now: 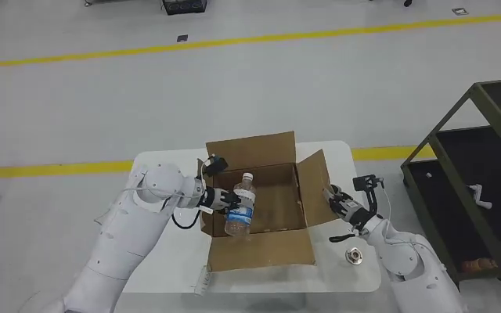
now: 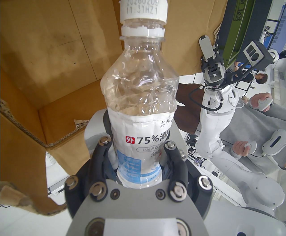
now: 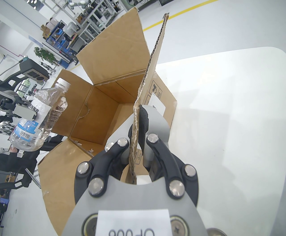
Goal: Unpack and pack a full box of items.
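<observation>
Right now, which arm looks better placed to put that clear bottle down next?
Left, probably. The left gripper holds the bottle over the open box, while the right gripper is shut on a side flap, so it is busy.

Behind left gripper [image 2: 137,143] palm: bottle [image 2: 140,100] base; cap [image 2: 143,13] top cut by edge; box flap [image 1: 315,188] hides one right gripper [image 3: 136,125] finger; nearby round object [image 1: 355,255] unidentifiable.

The brown cardboard box [image 1: 262,246] is sitting upright at the centre of the top view, its flaps standing open. The clear plastic bottle [image 1: 241,211], white-capped and labelled, is hanging tilted above the box's left side.
</observation>
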You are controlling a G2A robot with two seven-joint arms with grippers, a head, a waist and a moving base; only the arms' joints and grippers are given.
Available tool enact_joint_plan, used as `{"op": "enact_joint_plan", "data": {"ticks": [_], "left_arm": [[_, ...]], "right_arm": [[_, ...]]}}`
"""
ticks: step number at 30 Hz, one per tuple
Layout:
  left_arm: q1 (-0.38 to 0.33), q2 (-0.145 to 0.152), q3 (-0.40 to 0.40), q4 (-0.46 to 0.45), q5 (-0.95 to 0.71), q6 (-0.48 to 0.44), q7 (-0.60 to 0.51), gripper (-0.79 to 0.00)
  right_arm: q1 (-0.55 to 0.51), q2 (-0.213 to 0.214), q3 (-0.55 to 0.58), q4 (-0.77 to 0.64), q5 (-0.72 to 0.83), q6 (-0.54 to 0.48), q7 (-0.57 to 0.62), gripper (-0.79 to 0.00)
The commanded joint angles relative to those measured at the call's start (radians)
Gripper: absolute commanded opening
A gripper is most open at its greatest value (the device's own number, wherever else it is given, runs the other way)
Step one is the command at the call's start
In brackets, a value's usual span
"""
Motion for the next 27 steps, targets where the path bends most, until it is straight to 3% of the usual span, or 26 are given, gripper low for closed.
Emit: {"op": "enact_joint_plan", "data": {"ticks": [1,7,11,21,27], "left_arm": [[0.0,0.0,0.0,0.0,0.0,0.0,0.0,-0.785],[0.016,-0.005,0.012,-0.014,-0.037,-0.012,0.047,-0.785],[-0.015,-0.017,0.073,-0.002,0.01,-0.002,0.105,-0.785],[-0.157,-0.074,0.265,0.156,0.128,0.066,0.213,-0.785],[-0.218,-0.098,0.332,0.261,0.203,0.192,0.196,-0.785]], "right_arm": [[0.0,0.0,0.0,0.0,0.0,0.0,0.0,-0.785],[-0.014,0.002,0.005,-0.021,-0.026,0.011,-0.009,-0.785],[-0.019,0.002,-0.002,-0.02,-0.016,0.017,-0.016,-0.785],[-0.018,0.001,-0.014,-0.022,0.007,0.023,-0.025,-0.785],[-0.024,0.003,-0.004,-0.024,0.017,0.025,-0.031,-0.785]]}}
